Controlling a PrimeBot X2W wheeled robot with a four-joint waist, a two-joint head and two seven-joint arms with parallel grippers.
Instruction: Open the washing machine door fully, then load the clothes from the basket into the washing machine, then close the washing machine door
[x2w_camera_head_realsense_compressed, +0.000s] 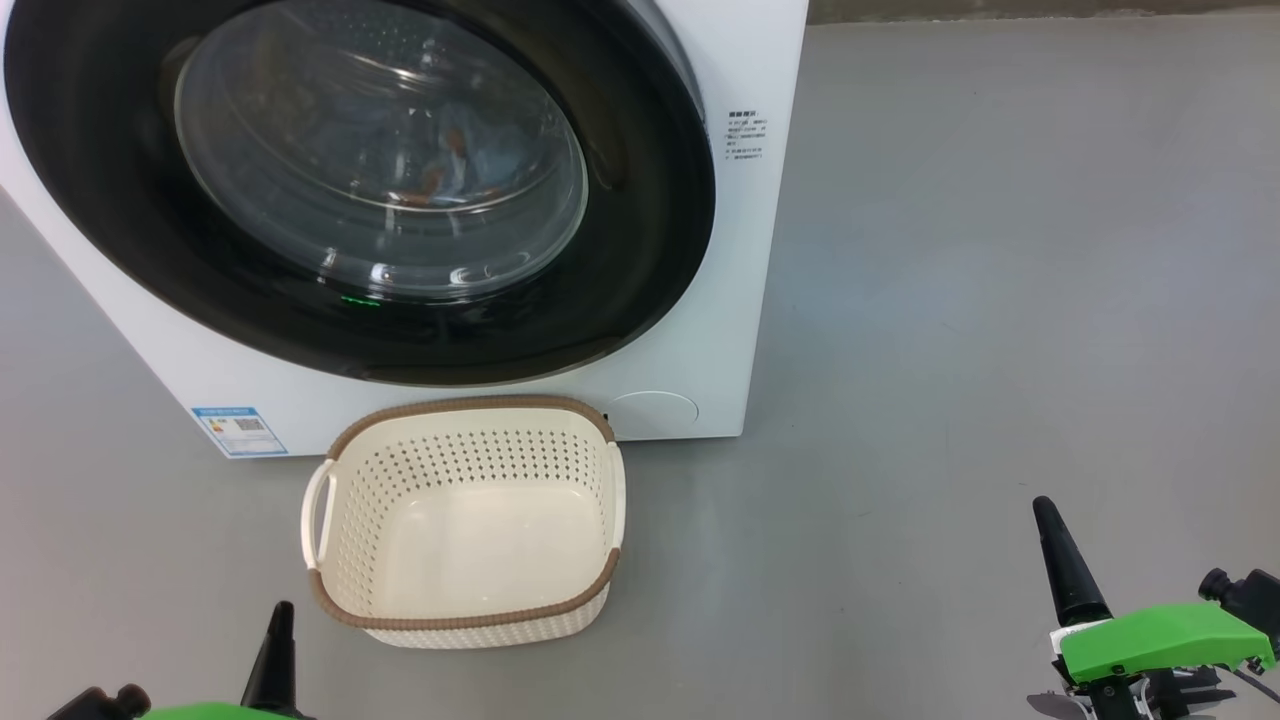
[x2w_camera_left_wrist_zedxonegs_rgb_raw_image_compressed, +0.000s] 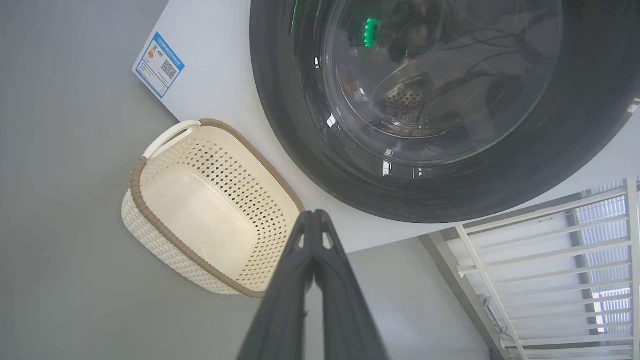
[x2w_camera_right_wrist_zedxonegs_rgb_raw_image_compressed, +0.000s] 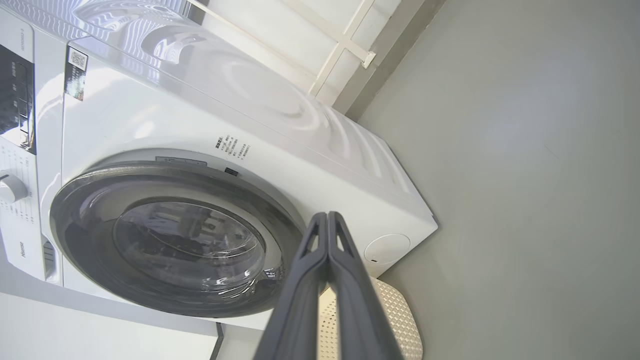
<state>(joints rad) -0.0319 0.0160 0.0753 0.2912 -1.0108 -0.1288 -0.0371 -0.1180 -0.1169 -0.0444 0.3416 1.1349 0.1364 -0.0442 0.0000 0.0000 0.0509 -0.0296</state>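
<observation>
The white washing machine (x2w_camera_head_realsense_compressed: 700, 330) fills the upper left of the head view. Its door (x2w_camera_head_realsense_compressed: 640, 250), a glossy black ring around a glass bowl, lies flat against the front. Through the glass I see light blue clothes (x2w_camera_head_realsense_compressed: 470, 150) with orange marks inside the drum. On the floor just before the machine stands the cream basket (x2w_camera_head_realsense_compressed: 460, 622) with its brown rim, and nothing is in it. My left gripper (x2w_camera_head_realsense_compressed: 282, 615) is shut and low, left of the basket. My right gripper (x2w_camera_head_realsense_compressed: 1045, 510) is shut, far to the right. The shut left fingertips (x2w_camera_left_wrist_zedxonegs_rgb_raw_image_compressed: 314, 215) point at the basket (x2w_camera_left_wrist_zedxonegs_rgb_raw_image_compressed: 165, 235) and the door (x2w_camera_left_wrist_zedxonegs_rgb_raw_image_compressed: 280, 125).
Bare grey floor (x2w_camera_head_realsense_compressed: 1000, 300) spreads to the right of the machine. A blue label (x2w_camera_head_realsense_compressed: 238, 430) and a round cover (x2w_camera_head_realsense_compressed: 655, 412) mark the machine's lower front. A control panel knob (x2w_camera_right_wrist_zedxonegs_rgb_raw_image_compressed: 11, 187) shows beside the door (x2w_camera_right_wrist_zedxonegs_rgb_raw_image_compressed: 80, 240). White railing (x2w_camera_left_wrist_zedxonegs_rgb_raw_image_compressed: 550, 250) stands behind.
</observation>
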